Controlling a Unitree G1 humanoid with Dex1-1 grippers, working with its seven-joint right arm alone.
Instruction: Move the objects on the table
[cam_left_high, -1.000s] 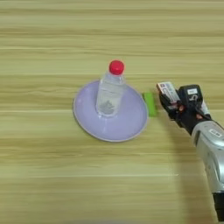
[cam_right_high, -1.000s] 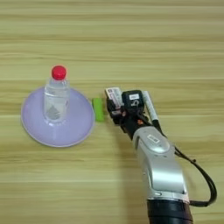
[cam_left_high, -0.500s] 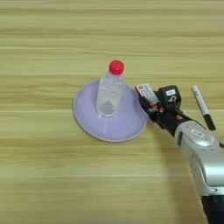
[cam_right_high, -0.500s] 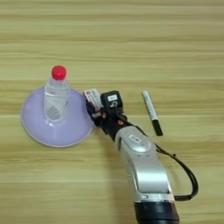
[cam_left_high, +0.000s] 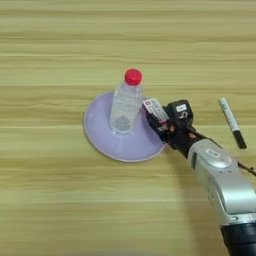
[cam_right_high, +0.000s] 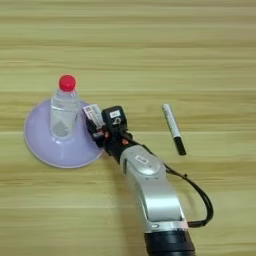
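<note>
A clear plastic bottle with a red cap stands upright on the round lilac plate, left of centre on the table. My right gripper reaches in from the lower right and is shut on the small flat red-and-white box. It holds the box tilted over the plate's right rim, close beside the bottle. In the right eye view the same gripper and box sit at the rim of the plate. A white pen with a black cap lies on the wood to the right of the arm.
My silver forearm runs from the gripper down to the bottom right corner. A black cable loops out beside it on the right. Bare wood lies behind and to the left of the plate.
The gripper has carried the box leftward from beside the pen to over the plate's right rim. The green block seen beside the plate a second ago is now covered by the gripper.
</note>
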